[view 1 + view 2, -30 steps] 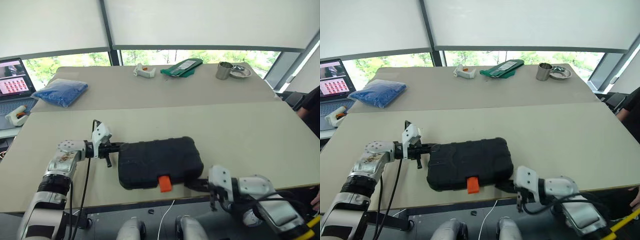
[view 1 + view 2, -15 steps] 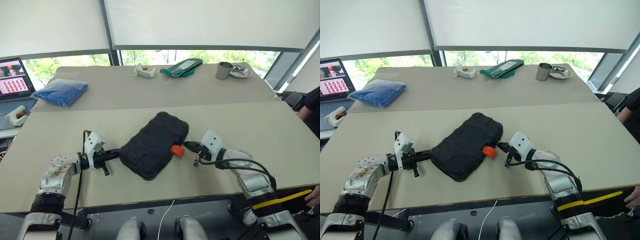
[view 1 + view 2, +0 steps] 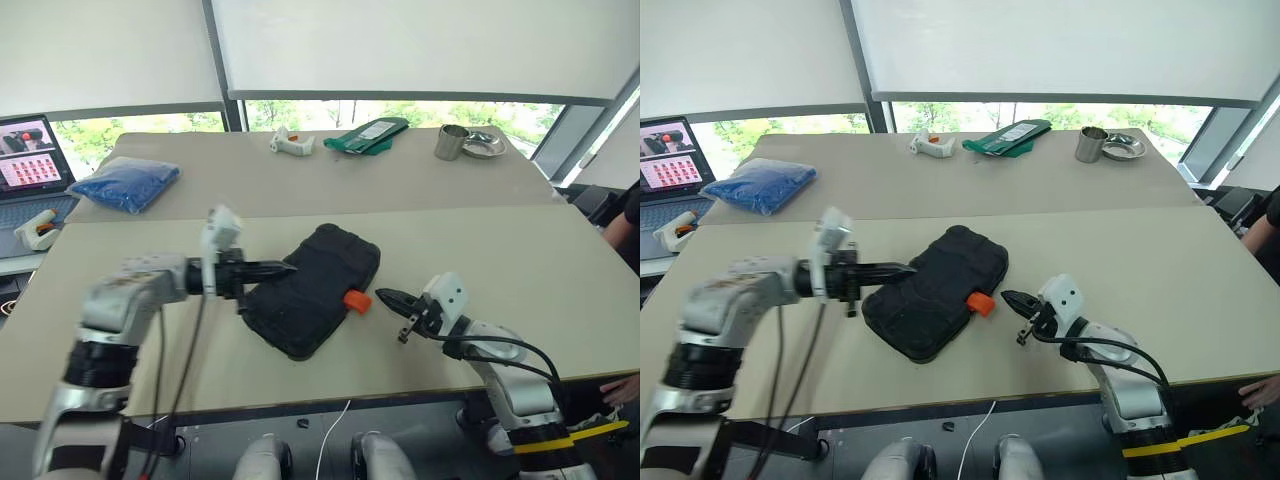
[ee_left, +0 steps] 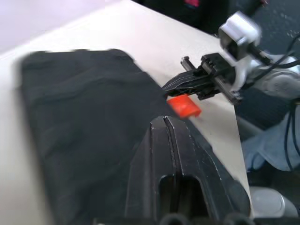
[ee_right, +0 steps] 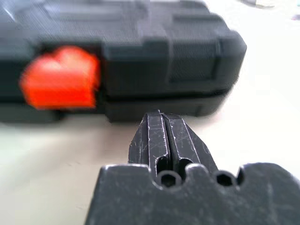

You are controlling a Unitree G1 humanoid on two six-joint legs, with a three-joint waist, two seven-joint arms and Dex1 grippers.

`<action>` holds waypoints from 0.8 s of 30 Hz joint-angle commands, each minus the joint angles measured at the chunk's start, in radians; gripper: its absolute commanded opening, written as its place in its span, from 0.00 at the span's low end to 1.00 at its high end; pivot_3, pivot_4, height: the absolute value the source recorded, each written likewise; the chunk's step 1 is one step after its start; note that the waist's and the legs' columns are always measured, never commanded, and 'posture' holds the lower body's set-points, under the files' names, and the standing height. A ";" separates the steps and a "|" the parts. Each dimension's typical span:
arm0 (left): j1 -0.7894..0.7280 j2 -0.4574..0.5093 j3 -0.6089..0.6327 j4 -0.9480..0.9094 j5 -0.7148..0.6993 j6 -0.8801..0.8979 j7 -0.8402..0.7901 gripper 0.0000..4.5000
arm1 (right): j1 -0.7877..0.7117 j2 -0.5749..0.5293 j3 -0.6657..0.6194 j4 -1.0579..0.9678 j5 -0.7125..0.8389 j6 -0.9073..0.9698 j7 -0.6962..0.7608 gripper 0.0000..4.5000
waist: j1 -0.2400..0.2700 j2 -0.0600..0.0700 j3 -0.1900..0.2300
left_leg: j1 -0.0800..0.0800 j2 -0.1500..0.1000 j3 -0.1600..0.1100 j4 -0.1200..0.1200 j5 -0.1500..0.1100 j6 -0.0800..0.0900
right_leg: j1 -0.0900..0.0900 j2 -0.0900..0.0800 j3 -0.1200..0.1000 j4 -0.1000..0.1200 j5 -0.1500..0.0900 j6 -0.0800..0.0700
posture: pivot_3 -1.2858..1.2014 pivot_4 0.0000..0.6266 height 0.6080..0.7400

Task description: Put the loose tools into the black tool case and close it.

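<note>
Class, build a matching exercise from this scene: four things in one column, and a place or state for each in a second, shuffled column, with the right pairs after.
Things
1. black tool case
2. blue bag
3. metal cup
4. left gripper

Places or states
A. far table, robot's right end
B. shut, tips over the case's lid
C. closed, lying askew on the near table
D. far table, robot's left end, near a laptop

Pairs: 1-C, 2-D, 3-A, 4-B

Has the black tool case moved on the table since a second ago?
Yes. The black tool case has swung from square with the table's near edge to diagonal, its orange latch now facing the right gripper.
</note>
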 commanded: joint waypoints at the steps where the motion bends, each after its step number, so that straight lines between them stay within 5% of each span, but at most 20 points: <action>1: -0.048 -0.037 -0.158 0.109 0.208 -0.153 0.064 0.00 | 0.000 0.012 -0.031 -0.089 0.061 0.008 -0.002 0.01 | -0.004 0.000 0.000 | 0.000 0.000 0.000 0.000 0.000 0.000 | 0.000 0.000 0.000 0.000 0.000 0.000 | 0.52 0.24 1.00; 7: -0.039 -0.096 -0.281 0.160 0.308 -0.152 0.078 0.00 | -0.023 0.054 0.026 -0.121 0.047 0.044 -0.033 0.01 | -0.003 0.001 -0.001 | 0.008 0.002 -0.002 0.000 0.001 -0.002 | 0.008 0.002 0.001 0.000 -0.003 -0.007 | 0.52 0.24 1.00; 24: 0.012 -0.067 -0.211 0.145 0.296 -0.121 0.084 0.00 | 0.057 0.007 0.160 -0.012 -0.170 -0.028 -0.044 0.01 | -0.017 0.001 -0.011 | 0.018 0.004 -0.003 -0.002 -0.003 -0.008 | 0.016 0.000 0.000 -0.001 -0.004 -0.007 | 0.52 0.24 1.00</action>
